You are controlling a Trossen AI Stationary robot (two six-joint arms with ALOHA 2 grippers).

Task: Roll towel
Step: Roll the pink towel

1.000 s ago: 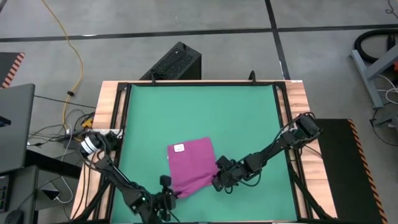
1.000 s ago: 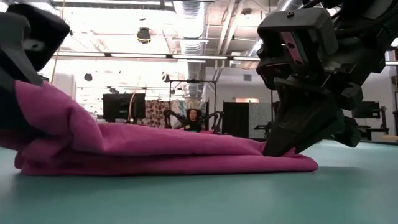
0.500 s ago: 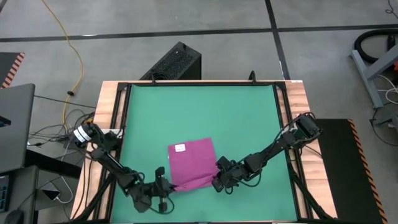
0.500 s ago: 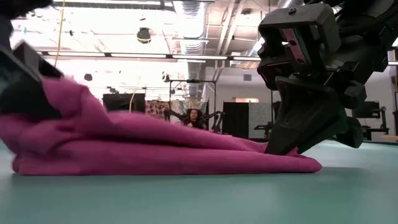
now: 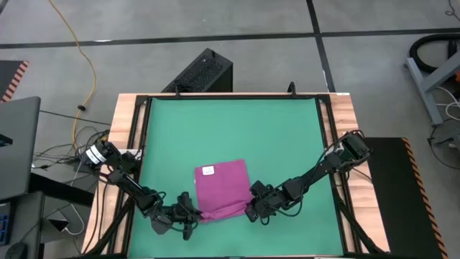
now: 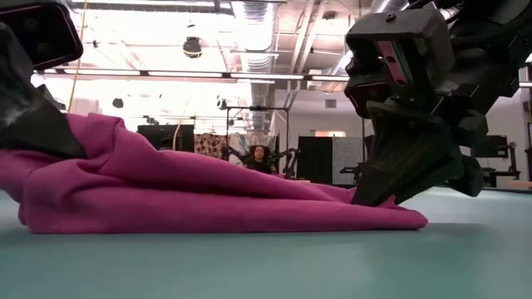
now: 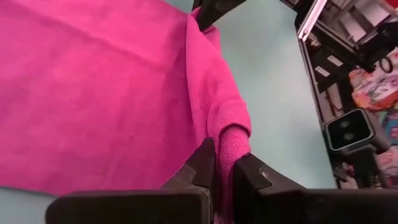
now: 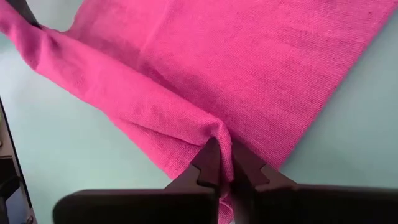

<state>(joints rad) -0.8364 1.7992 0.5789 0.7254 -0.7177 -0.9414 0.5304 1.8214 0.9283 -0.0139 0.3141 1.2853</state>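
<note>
Overhead, towel (image 5: 221,188) tag (image 5: 208,171) shows; wrist views reveal both grippers pinching folds

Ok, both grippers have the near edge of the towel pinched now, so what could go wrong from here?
The left gripper holds only a thin fold at the towel's corner, so the cloth could slip out as it lifts. The right gripper pinches its corner low against the green mat. If the two move unevenly, the roll may skew; the folded edge already looks bunched on the left.
</note>
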